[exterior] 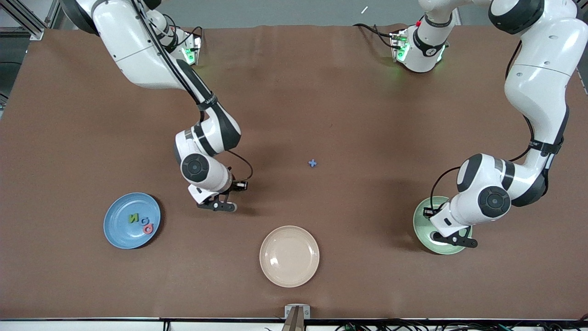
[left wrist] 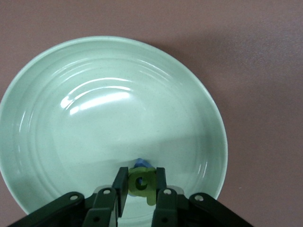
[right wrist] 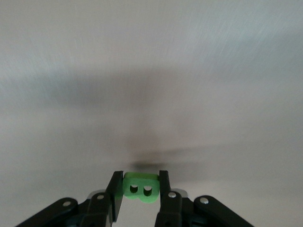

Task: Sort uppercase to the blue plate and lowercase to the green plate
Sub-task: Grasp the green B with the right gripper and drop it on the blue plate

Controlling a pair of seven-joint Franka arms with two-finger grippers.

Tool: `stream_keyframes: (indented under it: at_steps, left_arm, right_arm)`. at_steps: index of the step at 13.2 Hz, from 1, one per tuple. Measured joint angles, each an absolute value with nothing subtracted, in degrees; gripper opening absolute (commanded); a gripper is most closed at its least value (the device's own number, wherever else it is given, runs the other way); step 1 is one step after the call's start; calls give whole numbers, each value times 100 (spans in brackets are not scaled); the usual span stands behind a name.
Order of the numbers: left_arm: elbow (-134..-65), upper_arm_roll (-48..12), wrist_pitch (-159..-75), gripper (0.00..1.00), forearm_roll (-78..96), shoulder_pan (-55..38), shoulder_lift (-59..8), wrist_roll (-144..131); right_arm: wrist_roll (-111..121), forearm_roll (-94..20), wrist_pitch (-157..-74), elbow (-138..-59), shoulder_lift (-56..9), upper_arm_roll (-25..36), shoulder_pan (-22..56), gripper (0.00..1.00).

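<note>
Cream plate nearest the front camera, bare.

Green plate toward the left arm's end; left gripper low over it, jaws closed tight on a green lowercase letter. Small blue piece just past the fingertips, lying in the plate.

Blue plate toward the right arm's end, carrying green N, blue G and pink-red Q, bunched close together.

Right gripper over bare table beside the blue plate, jaws clamped on green B.

Blue x farther off, alone mid-table.

Risks: B pinched only at its edges, so a twist or slip in transit likely to drop it short of the rim. Foam clinging to a pad on release. Landing on the bunched capitals could bounce one out.
</note>
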State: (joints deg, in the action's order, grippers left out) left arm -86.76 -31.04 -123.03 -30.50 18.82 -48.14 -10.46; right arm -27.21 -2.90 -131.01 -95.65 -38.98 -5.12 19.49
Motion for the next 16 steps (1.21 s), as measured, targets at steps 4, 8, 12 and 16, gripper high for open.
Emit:
stream_keyframes:
  at_steps: [4,8,12,16]
  left_arm:
    - [-8719,-3099,-12304,20,-3050,1918,-4814,-1046]
    - [-8730,-3101,-12305,51,-3050,1959,-4813,-1045]
    - [-8745,-3103,-12309,100,-3050,1960,-4812,-1044]
    - [-8692,-3334,-12306,100,-3048,1980,-4681,-1046]
  right_arm:
    - [-915,-228,-12362,-8872,-3763,-451,971,5]
    - [584,152,-12175,-8648,-3768,-449,114,5]
    - [1681,226,-11944,-8667,-3824,-445,-443,11]
    - [1994,232,-11869,-8741,-3927,-448,-767,89]
